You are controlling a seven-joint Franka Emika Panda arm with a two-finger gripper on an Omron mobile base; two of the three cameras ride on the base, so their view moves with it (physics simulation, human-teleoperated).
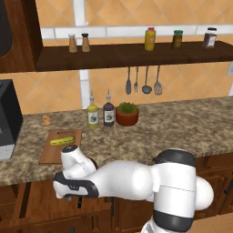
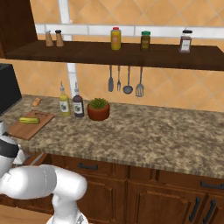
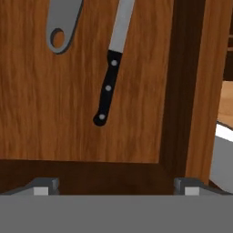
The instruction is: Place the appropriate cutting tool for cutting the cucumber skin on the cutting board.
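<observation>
The peeler (image 3: pixel 67 20), grey metal with a hole in its end, lies at the top left of the open wooden drawer (image 3: pixel 54 113) in the hand view. Beside it lies the black-handled, silver-bladed knife (image 3: pixel 109 82). My gripper (image 3: pixel 116 185) hangs open above the drawer floor, holding nothing, with both tools ahead of its fingertips (image 3: pixel 45 184). On the counter, the yellow-green cucumber (image 1: pixel 62 141) (image 2: pixel 29 120) rests on the brown cutting board (image 1: pixel 52 154) (image 2: pixel 26 129). My hand (image 1: pixel 73 187) is below the counter's front edge, just under the board.
Two bottles (image 1: pixel 93 114) (image 1: pixel 108 113) and a potted plant (image 1: pixel 127 113) stand behind the board. A dark appliance (image 1: pixel 7 118) sits at the counter's left. Utensils (image 1: pixel 145 81) hang on the wall under a shelf (image 1: pixel 136 54) of jars. The drawer's side wall (image 3: pixel 182 91) rises at the right.
</observation>
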